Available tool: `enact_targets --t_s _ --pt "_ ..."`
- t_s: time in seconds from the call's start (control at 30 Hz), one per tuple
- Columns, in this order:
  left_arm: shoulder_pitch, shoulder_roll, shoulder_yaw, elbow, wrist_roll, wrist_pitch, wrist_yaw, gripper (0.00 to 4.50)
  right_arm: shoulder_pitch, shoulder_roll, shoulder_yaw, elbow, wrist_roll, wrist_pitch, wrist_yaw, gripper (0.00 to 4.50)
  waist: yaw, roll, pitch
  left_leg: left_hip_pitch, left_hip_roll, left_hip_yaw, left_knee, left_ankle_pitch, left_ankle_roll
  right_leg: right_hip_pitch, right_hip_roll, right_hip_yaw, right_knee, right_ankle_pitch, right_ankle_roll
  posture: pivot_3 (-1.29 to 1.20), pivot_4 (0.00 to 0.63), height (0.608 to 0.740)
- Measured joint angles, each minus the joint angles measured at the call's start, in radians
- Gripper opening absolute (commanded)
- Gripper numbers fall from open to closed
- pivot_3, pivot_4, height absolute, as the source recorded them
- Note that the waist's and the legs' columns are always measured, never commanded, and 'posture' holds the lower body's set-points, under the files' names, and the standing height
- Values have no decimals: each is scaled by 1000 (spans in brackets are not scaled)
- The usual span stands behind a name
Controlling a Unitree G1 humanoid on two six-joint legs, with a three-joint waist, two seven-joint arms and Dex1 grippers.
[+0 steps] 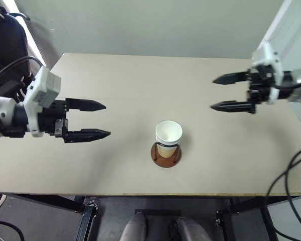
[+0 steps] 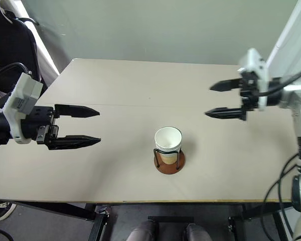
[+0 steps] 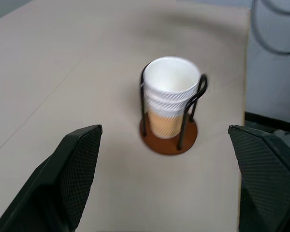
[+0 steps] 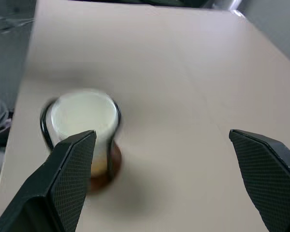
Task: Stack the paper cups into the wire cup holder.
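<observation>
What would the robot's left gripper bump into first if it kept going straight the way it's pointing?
Probably nothing at once. The left gripper, jaws open, points across bare table and a bit downward. The paper cups stacked in the wire cup holder lie roughly ahead, maybe slightly off its line; depth is unclear.

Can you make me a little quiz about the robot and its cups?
1. Where are the paper cups?
2. True or false: the left gripper holds a cup.
3. Are the right gripper fingers open or shut?

Key:
1. Nested together inside the wire cup holder, near the table front edge.
2. False; it is open, empty and away from the cups.
3. Open, holding nothing, off to the side of the stack.
</observation>
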State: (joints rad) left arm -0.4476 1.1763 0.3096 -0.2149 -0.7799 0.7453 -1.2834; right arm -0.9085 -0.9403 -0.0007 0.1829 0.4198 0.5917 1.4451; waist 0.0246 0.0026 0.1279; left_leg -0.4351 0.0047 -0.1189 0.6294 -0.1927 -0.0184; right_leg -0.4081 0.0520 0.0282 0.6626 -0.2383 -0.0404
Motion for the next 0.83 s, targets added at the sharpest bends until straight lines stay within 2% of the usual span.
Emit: enact_targets --t_s 0.23,0.5,0.83 --pt "3 -12 1 54 21 -32 -1 4500 68 -50 -26 93 9 -17 38 4469 -12 1 0 2 0 0 0 0 -1 1 0 0 2 0 0 0 150 740" --pt "27 -46 1 134 40 -69 4 4500 87 -47 -36 94 13 -18 29 4469 -12 1 0 1 0 0 0 0 0 1 0 0 1 0 1 0 150 740" --pt "40 -56 2 135 45 -74 9 4500 86 -43 -36 98 15 -22 23 4469 -11 1 0 1 0 0 1 0 0 1 0 0 1 0 1 0 150 740"
